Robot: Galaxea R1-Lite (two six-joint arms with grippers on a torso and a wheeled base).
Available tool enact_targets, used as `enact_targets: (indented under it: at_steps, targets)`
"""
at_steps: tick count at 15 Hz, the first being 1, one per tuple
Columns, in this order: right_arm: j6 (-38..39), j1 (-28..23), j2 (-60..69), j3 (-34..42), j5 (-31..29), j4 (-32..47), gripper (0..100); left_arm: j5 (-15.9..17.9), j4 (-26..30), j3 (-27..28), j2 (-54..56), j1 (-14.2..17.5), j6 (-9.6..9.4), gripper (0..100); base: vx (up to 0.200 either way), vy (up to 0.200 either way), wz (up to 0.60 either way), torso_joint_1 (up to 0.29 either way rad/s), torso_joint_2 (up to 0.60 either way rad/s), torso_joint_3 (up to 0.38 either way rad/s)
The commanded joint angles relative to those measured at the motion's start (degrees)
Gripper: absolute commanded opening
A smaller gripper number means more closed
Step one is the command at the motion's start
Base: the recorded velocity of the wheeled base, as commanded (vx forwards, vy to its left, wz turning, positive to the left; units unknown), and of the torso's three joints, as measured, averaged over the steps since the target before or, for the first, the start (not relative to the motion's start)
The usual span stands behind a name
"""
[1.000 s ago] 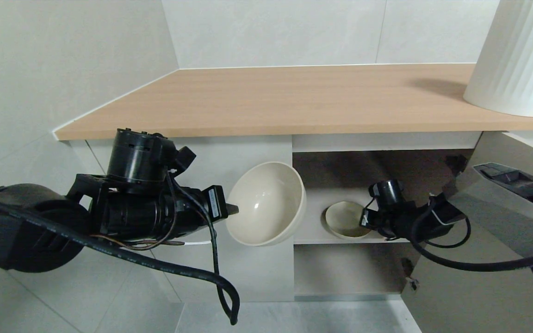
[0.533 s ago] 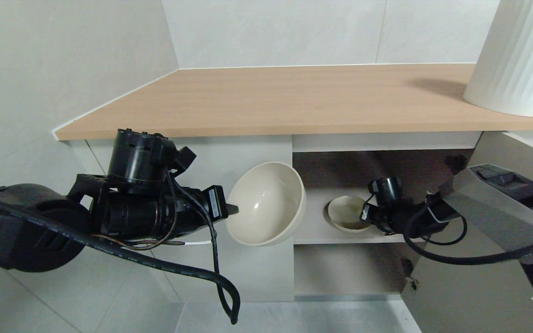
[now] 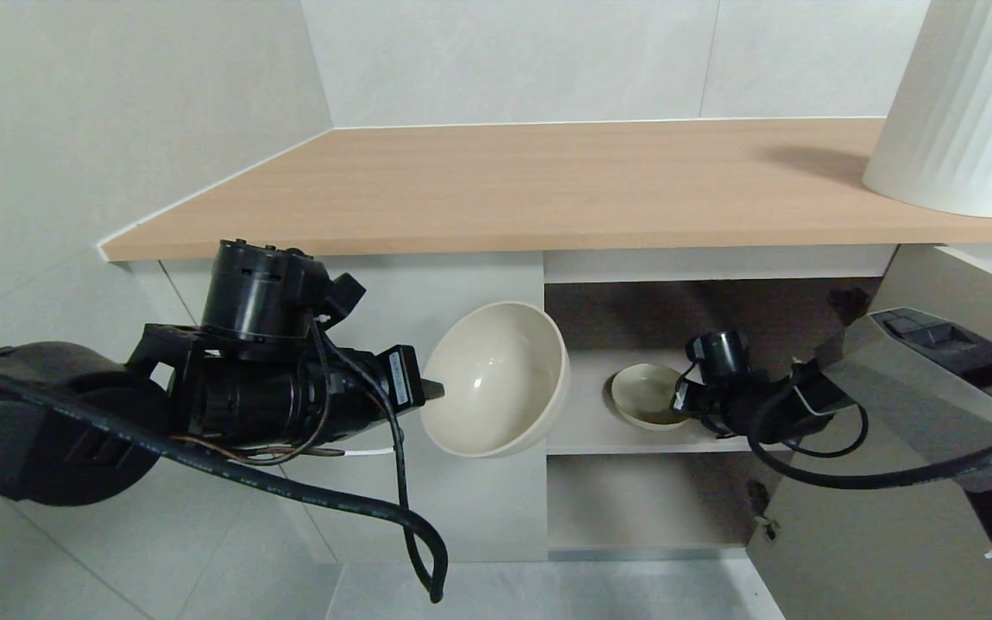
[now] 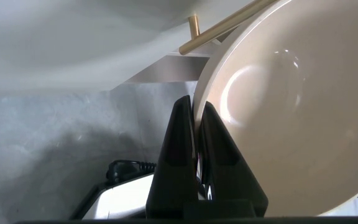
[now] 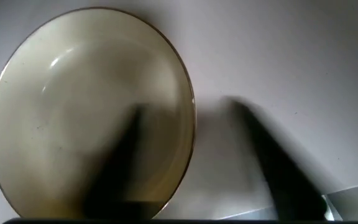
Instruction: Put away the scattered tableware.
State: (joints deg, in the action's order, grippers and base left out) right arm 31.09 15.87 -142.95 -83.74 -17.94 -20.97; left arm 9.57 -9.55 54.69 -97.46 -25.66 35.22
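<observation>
In the last second the right gripper (image 3: 681,406) has set the small dish (image 3: 644,394) deeper on the cabinet shelf (image 3: 586,422), fingers (image 5: 272,155) now spread astride its rim, so it looks stowed; the left gripper (image 3: 436,392) stays pinched on the rim of the large bowl (image 3: 496,379), just left of the shelf.

Cream bowl (image 3: 496,379), pale olive plate (image 3: 647,396)
</observation>
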Motion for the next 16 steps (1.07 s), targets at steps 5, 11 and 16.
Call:
enact_targets:
  at_steps: [5,11,16]
  targets:
    - [0.2,0.1,2.5,1.8,0.1,0.0,100,0.0,-0.1,-0.1,-0.1,-0.4,0.03,0,0.0,0.0,0.0,0.0,0.0,0.0]
    - [-0.3,3.8,15.0,14.3,6.2,0.0,100,-7.4,5.4,0.3,-7.0,-5.8,-0.33,0,0.0,0.0,0.0,0.0,0.0,0.0]
    - [-5.0,10.8,23.9,22.5,10.1,0.6,100,-12.6,7.2,0.5,-12.0,-9.2,-0.41,0,0.0,0.0,0.0,0.0,0.0,0.0]
